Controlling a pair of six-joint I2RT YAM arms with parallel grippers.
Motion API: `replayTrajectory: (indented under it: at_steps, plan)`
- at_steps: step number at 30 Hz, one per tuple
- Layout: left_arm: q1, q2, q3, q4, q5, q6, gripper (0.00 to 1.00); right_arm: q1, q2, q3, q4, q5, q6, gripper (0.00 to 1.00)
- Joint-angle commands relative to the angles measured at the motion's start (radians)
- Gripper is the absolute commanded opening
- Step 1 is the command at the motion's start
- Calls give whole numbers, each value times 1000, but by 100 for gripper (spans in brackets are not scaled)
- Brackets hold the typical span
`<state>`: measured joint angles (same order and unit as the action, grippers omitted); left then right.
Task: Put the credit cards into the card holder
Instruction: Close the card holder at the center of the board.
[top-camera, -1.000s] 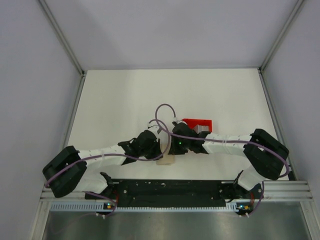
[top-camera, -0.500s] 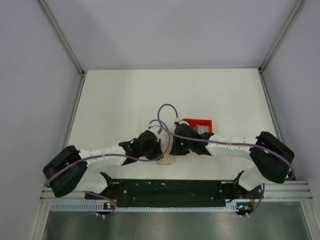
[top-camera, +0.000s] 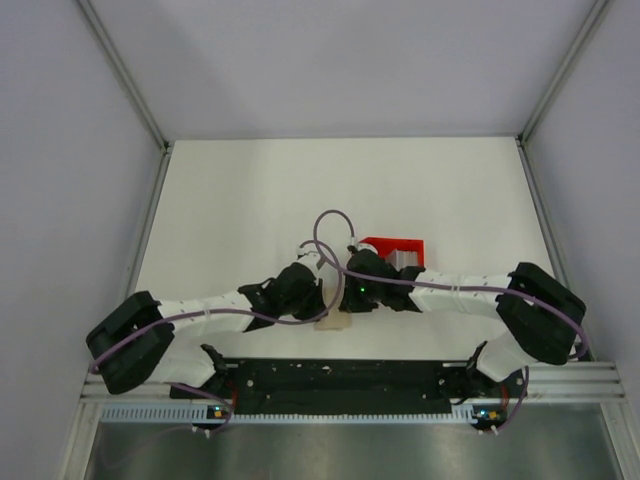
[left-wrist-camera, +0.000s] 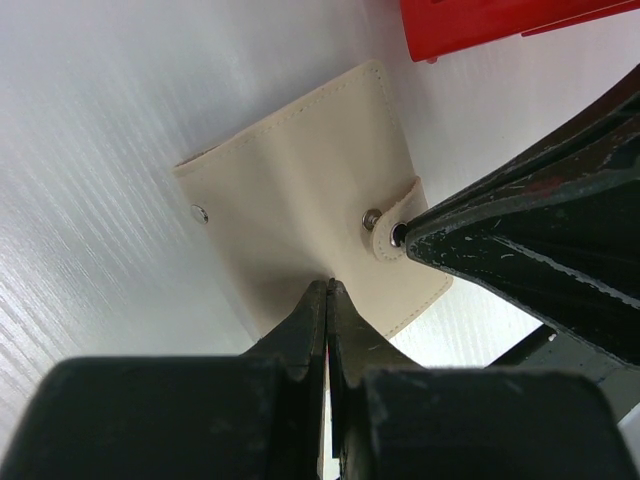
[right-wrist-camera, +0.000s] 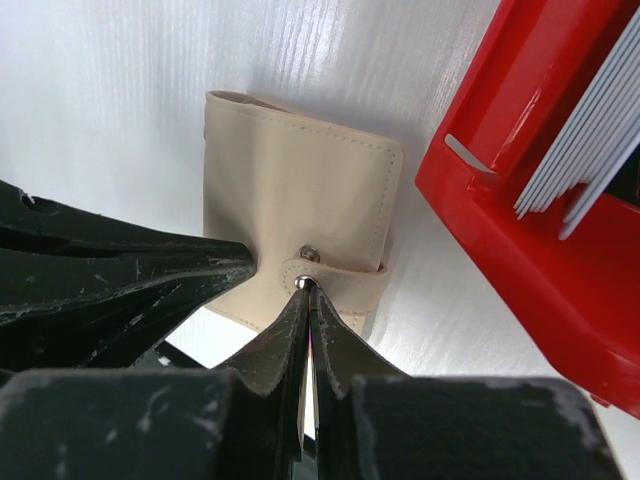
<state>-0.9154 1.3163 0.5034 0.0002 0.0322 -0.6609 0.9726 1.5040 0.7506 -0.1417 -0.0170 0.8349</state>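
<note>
Card holder (left-wrist-camera: 300, 220): lying folded shut, just beside the red tray (right-wrist-camera: 500, 230).
Left gripper (left-wrist-camera: 327, 290): fingers together; I am pressing its tip on the cover.
Right gripper (right-wrist-camera: 305, 290): fingers together; I am touching the strap (right-wrist-camera: 345, 272).
Credit cards (right-wrist-camera: 590, 130): standing in the tray; as I judge, none loaded yet.

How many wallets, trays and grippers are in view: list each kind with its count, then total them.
card holder: 1
red tray: 1
grippers: 2 (left gripper, right gripper)
Total: 4
</note>
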Motion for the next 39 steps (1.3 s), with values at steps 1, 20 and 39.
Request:
replayTrajectory:
  at_steps: [1, 20, 39]
  plan:
    - [-31, 23, -52, -143, 43, -11, 0, 14, 24, -4, 36, 37, 15, 3]
    - [-31, -85, -14, -210, 8, -3, 34, 18, 18, 30, 30, 38, 0, 3]
    - [-31, -86, -42, -201, -21, -14, 9, 54, 61, 79, 47, -9, -11, 3]
